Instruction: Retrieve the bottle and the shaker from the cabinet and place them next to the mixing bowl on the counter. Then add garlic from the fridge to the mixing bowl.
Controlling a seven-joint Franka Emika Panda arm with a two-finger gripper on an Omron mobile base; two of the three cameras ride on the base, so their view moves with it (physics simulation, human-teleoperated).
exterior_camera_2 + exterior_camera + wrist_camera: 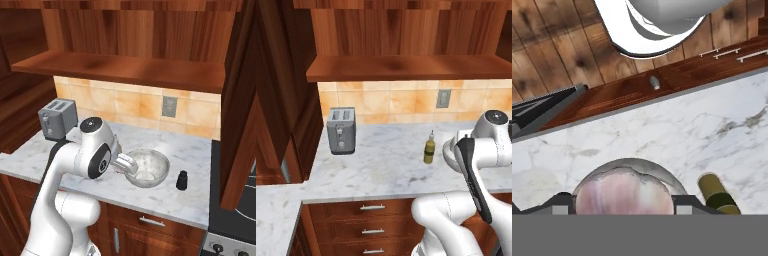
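A pale pink-white garlic (623, 192) bulb sits between my gripper (623, 205) fingertips, and the gripper is shut on it. In the right base view my wrist hangs at the left rim of the mixing bowl (150, 159), a wide pale bowl with a speckled inside. The short black shaker (182, 180) stands on the counter (165, 200) just right of the bowl. The olive-yellow bottle (429, 150) stands upright on the marble, close beside my hand, and its body (716, 192) lies right of the garlic. The cabinet shelf (406, 67) above is bare.
A grey toaster (341, 131) stands at the back left of the counter. Drawers with silver bar handles (372, 207) run below the marble. A black stove top (235, 210) borders the counter on the right. A wall outlet (169, 106) sits on the tiled backsplash.
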